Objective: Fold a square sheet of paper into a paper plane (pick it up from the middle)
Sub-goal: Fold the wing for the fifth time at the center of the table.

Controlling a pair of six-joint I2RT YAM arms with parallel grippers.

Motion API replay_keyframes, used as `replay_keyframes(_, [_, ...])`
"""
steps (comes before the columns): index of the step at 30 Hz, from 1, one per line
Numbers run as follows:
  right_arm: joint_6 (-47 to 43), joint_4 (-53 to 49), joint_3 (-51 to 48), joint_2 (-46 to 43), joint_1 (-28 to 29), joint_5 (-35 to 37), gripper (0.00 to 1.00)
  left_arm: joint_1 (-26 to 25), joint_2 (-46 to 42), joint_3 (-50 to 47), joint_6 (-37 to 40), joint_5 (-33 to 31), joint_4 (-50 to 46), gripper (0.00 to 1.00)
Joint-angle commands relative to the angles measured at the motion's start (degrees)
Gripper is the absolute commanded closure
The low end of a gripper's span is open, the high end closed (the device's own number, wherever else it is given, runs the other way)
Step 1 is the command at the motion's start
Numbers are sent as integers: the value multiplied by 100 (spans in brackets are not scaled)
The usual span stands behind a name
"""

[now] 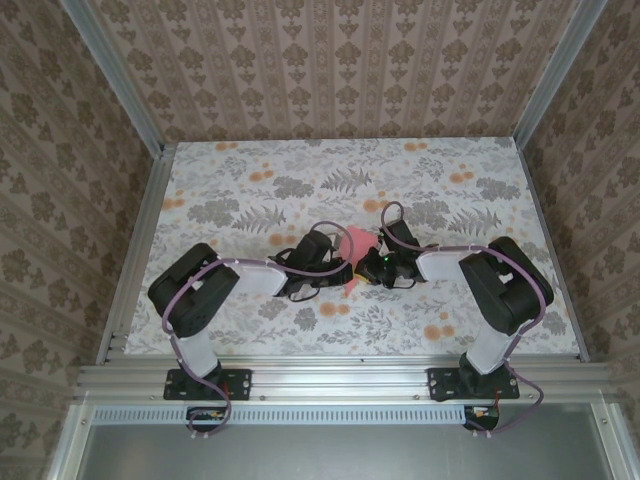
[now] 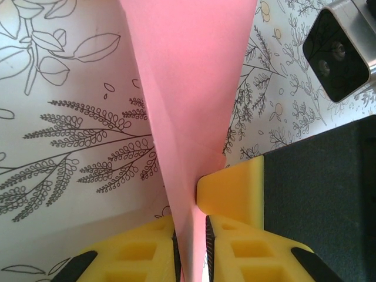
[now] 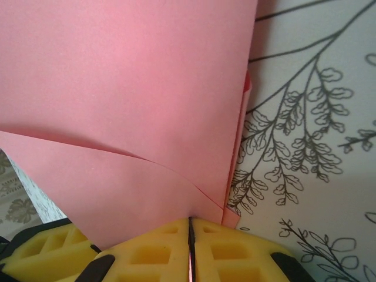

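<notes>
- The right jaws are shut tight on the pink-red folded paper plane (image 3: 117,88). They nip its edge between two yellow foam pads (image 3: 147,252).
- The left jaws stand narrow, with the thin end of the paper plane running between their own yellow pads. I cannot tell if they pinch it.
- One pad of the right jaws touches the paper just beside the left jaws.
- The paper plane is over the middle of the white desk (image 1: 250,170), which has grey leaves and orange flowers printed on it.
- The left arm (image 1: 250,275) and the right arm (image 1: 450,265) reach in to it from the near edge.
</notes>
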Motion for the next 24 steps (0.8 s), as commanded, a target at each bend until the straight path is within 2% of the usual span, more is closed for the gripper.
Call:
replay_keyframes(1, [319, -267, -159, 82, 37, 427, 89, -70, -81, -109, 192, -2, 43, 80])
replay_keyframes(11, [447, -188, -159, 19, 29, 352, 88, -112, -101, -176, 520, -100, -135, 87])
replay_keyframes(24, [204, -511, 241, -490, -162, 251, 83, -268, -127, 228, 2178, -482, -1284, 97])
